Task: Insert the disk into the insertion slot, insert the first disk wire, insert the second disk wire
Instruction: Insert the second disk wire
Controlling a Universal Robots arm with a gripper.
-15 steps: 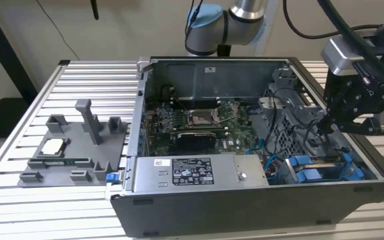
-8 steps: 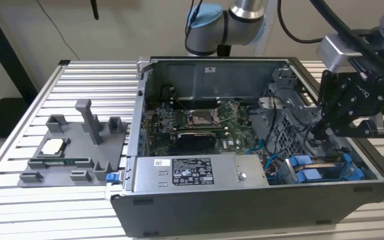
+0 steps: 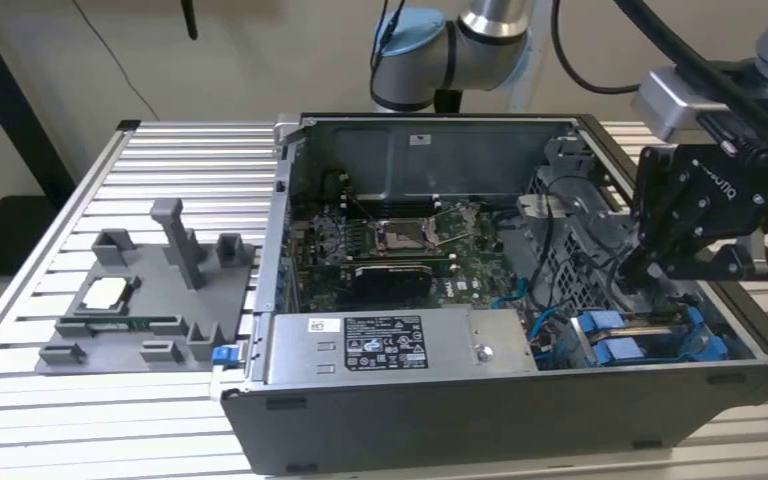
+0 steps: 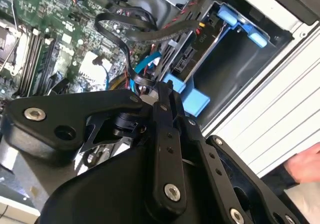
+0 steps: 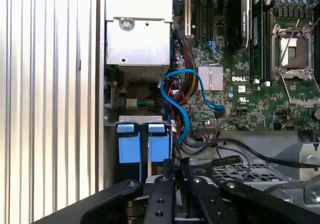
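Now | disk (image 5: 134, 145) seated in insertion slot (image 4: 240, 49), blue carrier tabs outward for access | gripper (image 5: 176, 170) just above bay, fingers pinched nearly together, apparently on a black wire (image 5: 220, 160) | blue cable (image 5: 182, 102) loops nearby.

I log, against the grey computer case (image 3: 491, 420): bright blue carrier frame (image 5: 144, 146) inside it; green motherboard (image 3: 398, 240); silver power-supply box (image 3: 398, 345) with black-and-white sticker; black fingers (image 5: 170, 176); ribbed silver bench (image 3: 91, 420) beneath.
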